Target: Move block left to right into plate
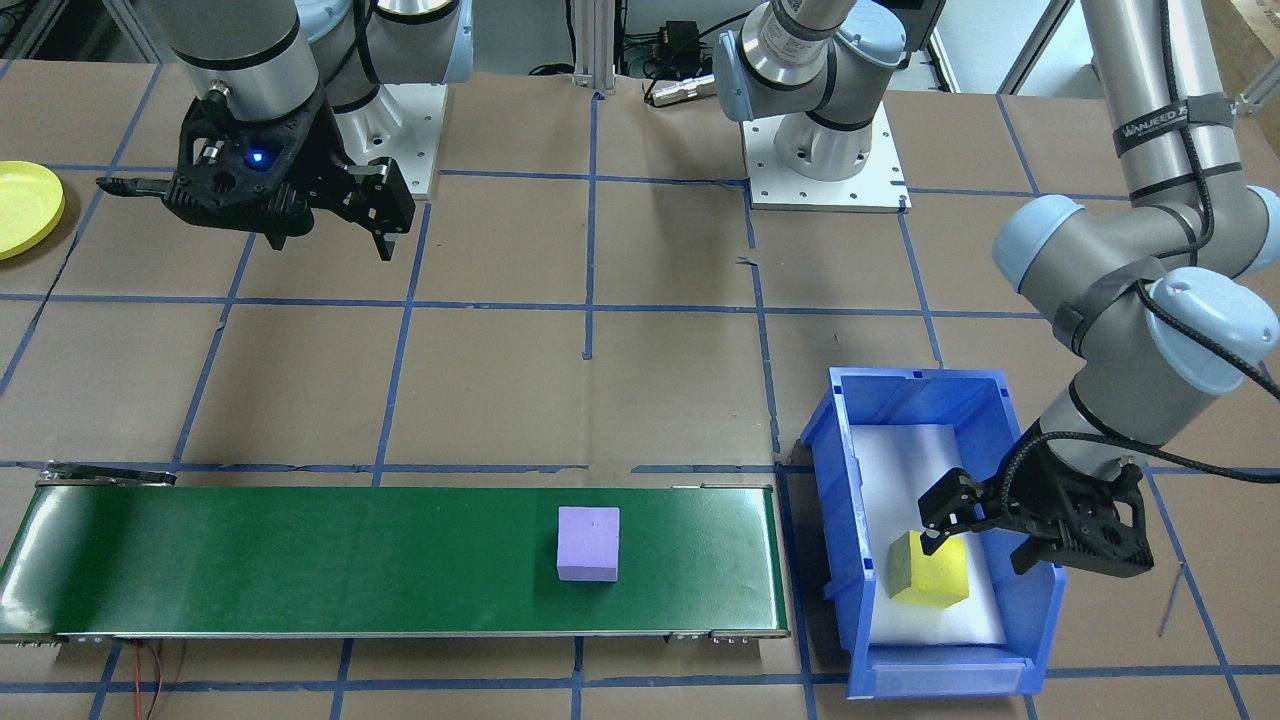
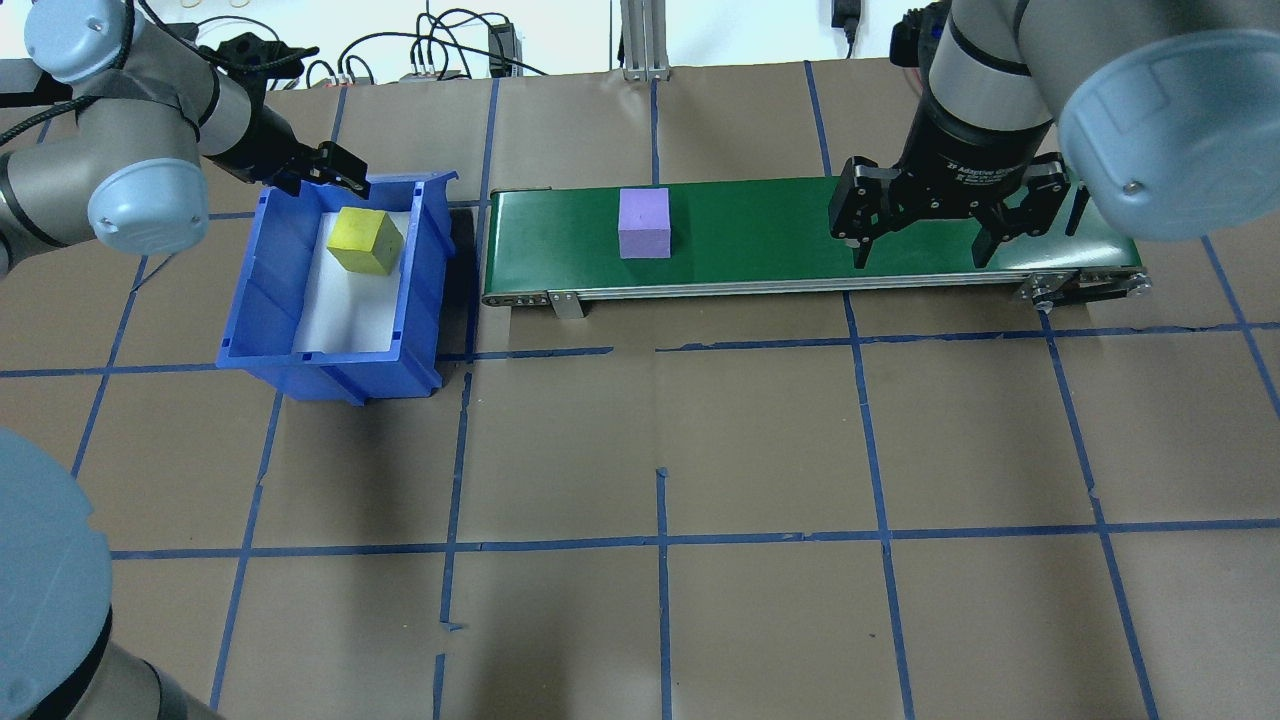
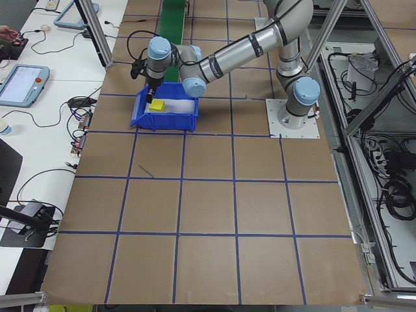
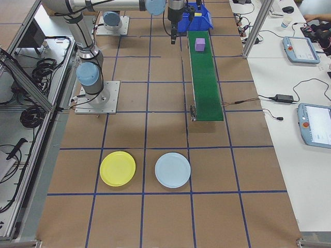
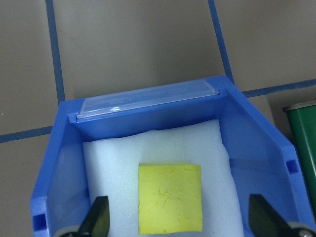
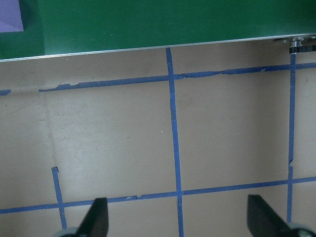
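Observation:
A yellow block (image 1: 930, 572) lies on the white lining inside a blue bin (image 1: 830, 480). My left gripper (image 5: 180, 217) hangs open just above it, one finger on each side and neither touching the block (image 5: 170, 197). A purple block (image 2: 643, 222) sits on the green conveyor belt (image 2: 780, 230), left of its middle in the overhead view. My right gripper (image 2: 922, 255) is open and holds nothing, hovering near the belt's right end. The yellow plate (image 4: 117, 168) lies on the table well beyond that end of the belt; its edge (image 1: 25, 208) also shows in the front-facing view.
A light blue plate (image 4: 172, 170) lies beside the yellow one. The bin stands close to the conveyor's left end. Blue tape lines grid the brown table. Both robot bases (image 1: 825, 175) stand at the table's back edge.

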### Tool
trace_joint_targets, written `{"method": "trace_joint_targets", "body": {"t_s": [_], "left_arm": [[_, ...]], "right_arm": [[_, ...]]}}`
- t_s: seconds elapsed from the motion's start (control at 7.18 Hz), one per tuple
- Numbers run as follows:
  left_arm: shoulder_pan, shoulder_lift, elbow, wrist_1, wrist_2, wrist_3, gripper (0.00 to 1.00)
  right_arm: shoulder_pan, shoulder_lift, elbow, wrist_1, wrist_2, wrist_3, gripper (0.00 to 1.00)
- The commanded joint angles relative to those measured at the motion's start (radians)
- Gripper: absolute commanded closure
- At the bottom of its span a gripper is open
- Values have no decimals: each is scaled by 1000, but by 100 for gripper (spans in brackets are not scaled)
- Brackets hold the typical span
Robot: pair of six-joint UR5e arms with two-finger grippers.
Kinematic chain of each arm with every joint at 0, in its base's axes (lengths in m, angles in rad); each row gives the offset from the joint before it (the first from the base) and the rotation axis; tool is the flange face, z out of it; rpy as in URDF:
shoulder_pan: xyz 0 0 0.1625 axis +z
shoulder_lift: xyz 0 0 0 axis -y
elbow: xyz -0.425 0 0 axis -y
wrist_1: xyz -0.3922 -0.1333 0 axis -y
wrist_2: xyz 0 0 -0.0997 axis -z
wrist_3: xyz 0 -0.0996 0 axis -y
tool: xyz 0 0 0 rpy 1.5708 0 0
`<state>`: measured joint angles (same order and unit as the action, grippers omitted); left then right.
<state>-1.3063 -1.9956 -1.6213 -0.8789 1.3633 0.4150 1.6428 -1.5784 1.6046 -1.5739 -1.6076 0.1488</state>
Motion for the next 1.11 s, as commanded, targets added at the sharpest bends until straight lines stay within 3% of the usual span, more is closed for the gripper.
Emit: {"method": "trace_joint_targets", "body": {"t_s": [0.0,0.84,0.98], "left_arm": [[-1,-43,12,20,3,4,0],[-1,-106,-23,32,0,1,1],[-1,-110,-25,47,7,4,22]], "right_arm": [[0,0,0,0,0,0,0],[-44,15,1,-20,5,-17,0],[-46,29,15,-67,8,-2,0]]}}
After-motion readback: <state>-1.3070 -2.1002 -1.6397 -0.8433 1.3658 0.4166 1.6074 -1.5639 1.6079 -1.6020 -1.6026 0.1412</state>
